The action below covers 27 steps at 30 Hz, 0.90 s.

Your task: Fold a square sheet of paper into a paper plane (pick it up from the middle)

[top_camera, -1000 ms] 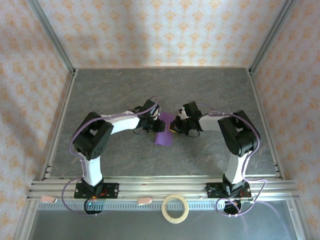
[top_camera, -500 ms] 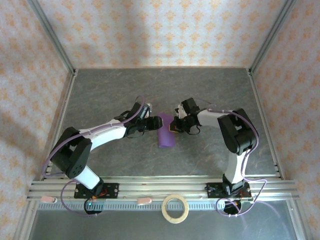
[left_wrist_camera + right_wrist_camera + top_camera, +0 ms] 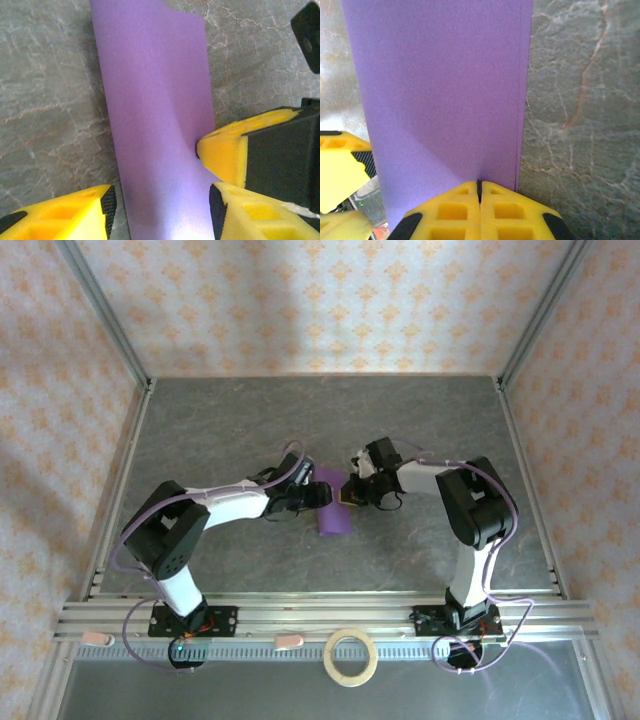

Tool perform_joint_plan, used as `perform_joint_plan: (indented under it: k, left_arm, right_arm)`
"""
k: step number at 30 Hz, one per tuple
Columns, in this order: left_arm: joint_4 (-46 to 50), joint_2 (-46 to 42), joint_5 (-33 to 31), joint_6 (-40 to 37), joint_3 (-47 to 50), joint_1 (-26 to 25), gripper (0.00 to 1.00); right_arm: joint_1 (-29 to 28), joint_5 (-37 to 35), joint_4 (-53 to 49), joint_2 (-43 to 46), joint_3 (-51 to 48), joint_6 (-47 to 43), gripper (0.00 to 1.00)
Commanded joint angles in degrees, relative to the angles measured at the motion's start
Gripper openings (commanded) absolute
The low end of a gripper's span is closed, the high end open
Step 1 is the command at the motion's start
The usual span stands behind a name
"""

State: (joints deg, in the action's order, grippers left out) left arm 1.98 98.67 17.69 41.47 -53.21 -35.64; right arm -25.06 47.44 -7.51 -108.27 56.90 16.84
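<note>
The purple square sheet of paper (image 3: 333, 512) lies mid-table as a long strip folded double, not in the shape of a paper plane. In the left wrist view the sheet (image 3: 150, 90) runs up between my left gripper's (image 3: 160, 212) open jaws, which straddle its width close above it. My right gripper (image 3: 480, 186) is shut on the sheet's (image 3: 440, 80) right edge, and the paper rises slightly there. From above, the left gripper (image 3: 315, 495) and the right gripper (image 3: 349, 491) face each other across the strip. One yellow right fingertip (image 3: 222, 152) presses the strip's edge.
A tan tape ring (image 3: 351, 657) lies on the near ledge in front of the aluminium rail (image 3: 300, 618). Metal frame posts and patterned walls close in the grey marbled table (image 3: 220, 430) on three sides.
My left arm has swung its elbow out and back, and its gripper has slid right over the strip with wider jaws. The strip's near end has shifted slightly. The right gripper stays shut in place.
</note>
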Motion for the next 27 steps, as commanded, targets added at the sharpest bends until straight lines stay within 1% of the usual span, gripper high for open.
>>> perform_joint_plan:
  k: [1, 9, 20, 24, 27]
  left_arm:
    - [3.15, 1.6, -2.22, -3.42, -2.79, -0.12, 0.54]
    - [7.95, 4.16, -5.01, -7.32, -4.95, -0.13, 0.48]
    - [9.49, 4.89, -6.91, -10.68, -4.82, -0.13, 0.46]
    - [9.7, 4.95, -7.3, -10.82, -5.01, -0.12, 0.45]
    - [9.81, 5.04, -7.64, -11.12, -5.22, -0.03, 0.45]
  right_arm:
    - [-0.32, -2.8, -3.54, -0.98, -2.42, 0.65, 0.04]
    - [-0.33, -1.37, -2.41, -0.64, -2.56, 1.5, 0.06]
    - [-0.21, 0.87, -1.94, 1.12, -0.13, 2.41, 0.11]
    - [0.14, 3.19, 1.47, 5.3, -0.21, 4.62, 0.17]
    - [1.69, 0.44, 2.15, 9.14, -0.76, 6.37, 0.18]
